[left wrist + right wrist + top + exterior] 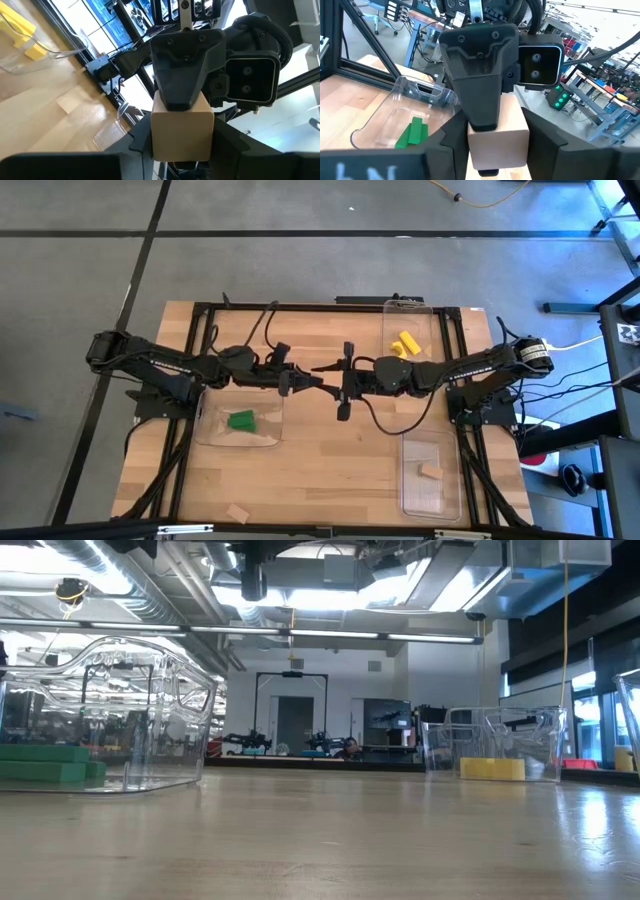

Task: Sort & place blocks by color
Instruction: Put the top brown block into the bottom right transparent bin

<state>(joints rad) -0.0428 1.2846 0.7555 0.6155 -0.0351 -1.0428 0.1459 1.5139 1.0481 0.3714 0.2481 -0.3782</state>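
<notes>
Left gripper (308, 381): mid-table, held above the tabletop, jaws clamped on a tan block (181, 127).
Right gripper (340, 384): facing the left one, tips nearly meeting it; its jaws sit on either side of the same block, which also shows in its wrist view (497, 134). Most likely they grip it already.
Step, as judged: a hand-over of the tan block from the left arm to the right.
Left tray (240, 425): holds green blocks (241, 420), just below the left arm.
Far right tray (412, 330): holds yellow blocks (405, 345).
Near right tray (432, 473): holds one tan block (430, 471), the likely goal for the held one.
Loose block (237, 514): tan, alone on the tabletop (320, 470) by the near edge.
Risk: if the left jaws let go while the right ones' grip is weak, the block drops to the tabletop between the trays.
Risk: both pulling at once could twist the block askew or knock the fingers together.
</notes>
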